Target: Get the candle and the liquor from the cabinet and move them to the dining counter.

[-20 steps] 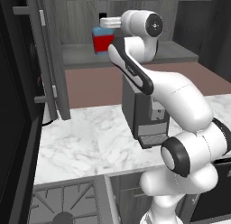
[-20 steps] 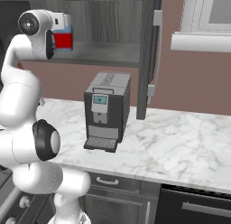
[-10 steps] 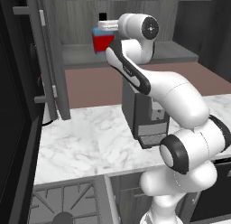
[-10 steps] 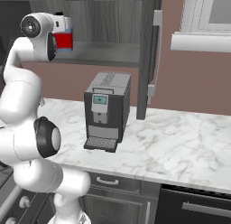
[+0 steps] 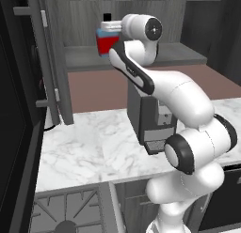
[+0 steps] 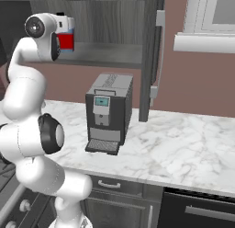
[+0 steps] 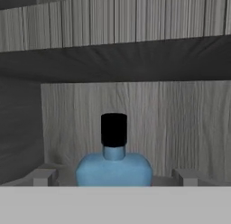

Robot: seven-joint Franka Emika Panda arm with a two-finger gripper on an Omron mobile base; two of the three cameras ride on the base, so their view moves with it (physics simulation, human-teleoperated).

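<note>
— Red-and-blue liquor (image 7: pixel 113 164): where do we find it?
— Upright on the cabinet (image 5: pixel 155 56) shelf, straight ahead between our gripper (image 7: pixel 115 177) fingers, which stand spread on either side, not yet touching.

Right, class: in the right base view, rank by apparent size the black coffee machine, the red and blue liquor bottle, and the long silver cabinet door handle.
1. Black coffee machine, clearly largest.
2. Long silver cabinet door handle, tall but thin.
3. Red and blue liquor bottle, smallest, though the arm partly hides it and it stands farther back.

Arm raised high, tool (image 7: pixel 113 177) level, jaws spread wide.
</note>
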